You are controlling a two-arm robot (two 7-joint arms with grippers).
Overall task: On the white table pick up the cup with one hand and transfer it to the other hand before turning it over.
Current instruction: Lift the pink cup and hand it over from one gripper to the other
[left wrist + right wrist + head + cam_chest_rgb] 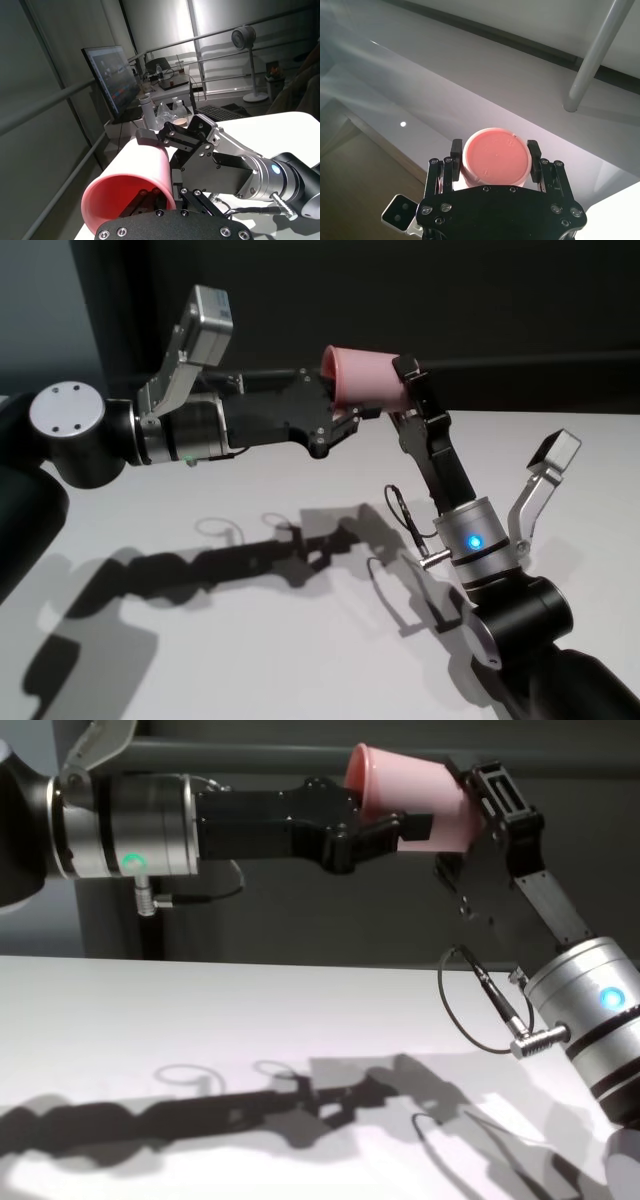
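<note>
Both arms were raised above the white bench (250, 640) and met in mid-air over its far half. The left arm, with its green light, reached in almost level from the left, and the left gripper (375, 820) ended at the mouth of the pink cup (415, 795). The right arm, with its blue light and looped black cable (475, 1010), rose steeply from the lower right, and the right gripper (405, 390) ended at the cup's closed base.

The cup lay on its side, well above the bench, with its rolled rim facing the left arm and its base facing the right. In the left wrist view the cup's open mouth (127, 197) faced the camera, one black finger (145, 200) of the left gripper reached inside the rim, and the other lay against the outer wall on the right; whether they were pressing on the wall I cannot tell. In the right wrist view the cup's base (495, 157) sat between two black pads (535, 155), one on each side, and the right gripper was clamped on the cup's sides. Nothing could be seen inside the cup apart from the finger.

The arms' shadows (240, 565) lay across the bench beneath them.
</note>
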